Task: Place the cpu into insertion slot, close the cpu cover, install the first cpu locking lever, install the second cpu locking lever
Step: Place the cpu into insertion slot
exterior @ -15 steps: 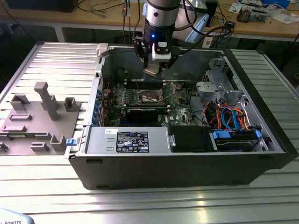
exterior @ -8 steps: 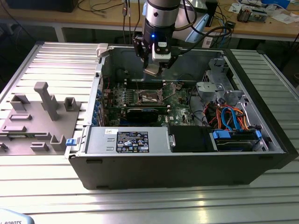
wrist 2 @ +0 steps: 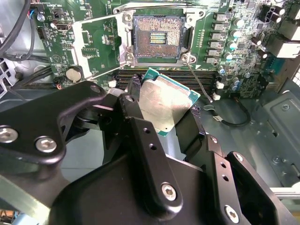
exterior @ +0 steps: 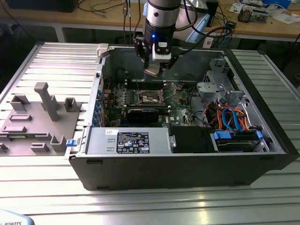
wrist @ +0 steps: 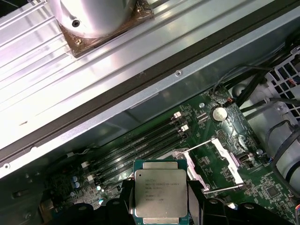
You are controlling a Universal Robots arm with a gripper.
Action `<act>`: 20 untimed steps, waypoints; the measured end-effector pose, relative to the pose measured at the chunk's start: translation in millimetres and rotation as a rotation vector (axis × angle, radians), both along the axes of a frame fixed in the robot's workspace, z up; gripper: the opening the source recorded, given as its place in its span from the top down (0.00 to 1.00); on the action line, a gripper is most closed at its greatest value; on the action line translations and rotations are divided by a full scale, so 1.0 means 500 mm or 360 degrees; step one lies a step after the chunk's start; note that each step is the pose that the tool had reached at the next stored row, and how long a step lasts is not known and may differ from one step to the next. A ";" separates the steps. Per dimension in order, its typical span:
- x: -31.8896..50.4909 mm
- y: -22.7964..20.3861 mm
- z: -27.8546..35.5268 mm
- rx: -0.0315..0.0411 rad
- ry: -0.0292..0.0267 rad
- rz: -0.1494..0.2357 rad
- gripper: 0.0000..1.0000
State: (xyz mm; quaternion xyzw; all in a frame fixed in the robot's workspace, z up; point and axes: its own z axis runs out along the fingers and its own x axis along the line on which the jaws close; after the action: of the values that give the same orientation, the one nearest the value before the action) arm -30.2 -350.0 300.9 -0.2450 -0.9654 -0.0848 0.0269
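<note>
Cpu (wrist 2: 169, 104) held in jaws, near insertion slot (wrist 2: 159, 38), cpu cover (wrist 2: 78, 40) open.

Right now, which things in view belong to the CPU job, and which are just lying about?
Job: hand, shut on the cpu; insertion slot, empty; cpu cover, swung open; locking lever, released.
Lying about: grey fixture blocks; power supply; blue cables; coin battery.

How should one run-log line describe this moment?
gripper: shut on cpu | cpu: in air, not seated | insertion slot: empty, contacts exposed | cpu cover: open
</note>
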 end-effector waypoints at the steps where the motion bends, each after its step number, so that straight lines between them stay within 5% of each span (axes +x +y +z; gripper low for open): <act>1: 0.000 0.0000 0.000 0.0000 0.00000 -0.0001 0.46; 20: 0.000 0.0000 0.000 0.0000 0.00000 -0.0024 0.46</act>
State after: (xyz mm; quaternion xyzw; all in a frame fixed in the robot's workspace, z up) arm -30.2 -350.0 300.9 -0.2522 -0.9636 -0.0851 0.0263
